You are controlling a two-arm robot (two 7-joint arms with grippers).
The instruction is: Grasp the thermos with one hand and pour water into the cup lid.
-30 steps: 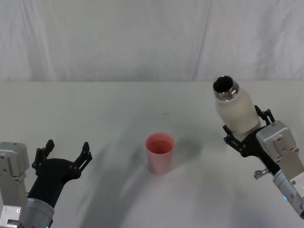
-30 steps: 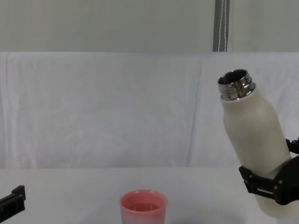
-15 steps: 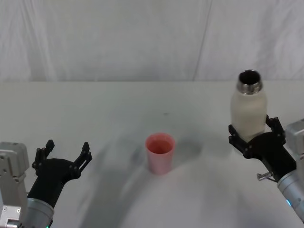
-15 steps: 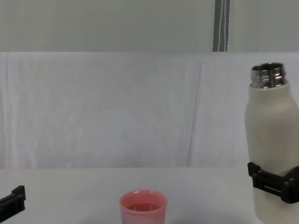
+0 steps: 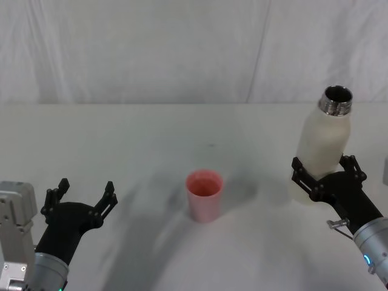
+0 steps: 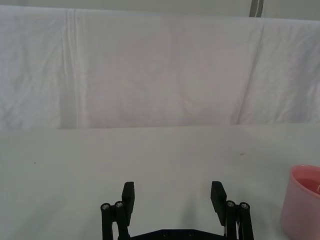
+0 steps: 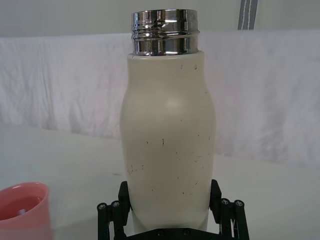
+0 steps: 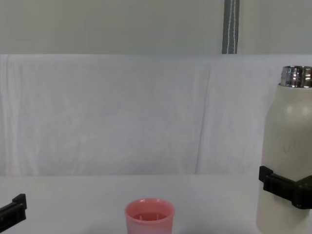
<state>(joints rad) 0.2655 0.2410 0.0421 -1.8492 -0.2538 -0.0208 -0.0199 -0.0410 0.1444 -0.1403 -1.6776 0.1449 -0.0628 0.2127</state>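
The table (image 5: 151, 127) is bare and white, and white cloth hangs as the backdrop.

Tall cream-white matte thermos (image 5: 321, 145) w/ shiny threaded steel neck sits at right of the head view, upright, mouth open, no cap. Right gripper (image 5: 327, 179) is clenched round its lower body, black fingers on both sides of the body in the right wrist view. Whether its base touches the table, can't tell; the chest view crops it.

Small pink plastic cup lid (image 5: 204, 194) stands at centre of the head view, upright, well apart from the thermos. Looks like a little liquid inside, but hard to confirm.

Left gripper (image 5: 82, 200) sits at lower left, fingers spread, holding nothing, idle.

Handling, as a judgement: thermos is rigid, prob. heavy if full, matte shell gives decent friction; steel neck would be slick, so grip on the body, low-to-mid, as now. Being tall, it'll want to swing when tipped. Cup lid is light and easily knocked or tipped by a fast stream.

Count: 1 thermos, 1 cup lid, 2 grippers.
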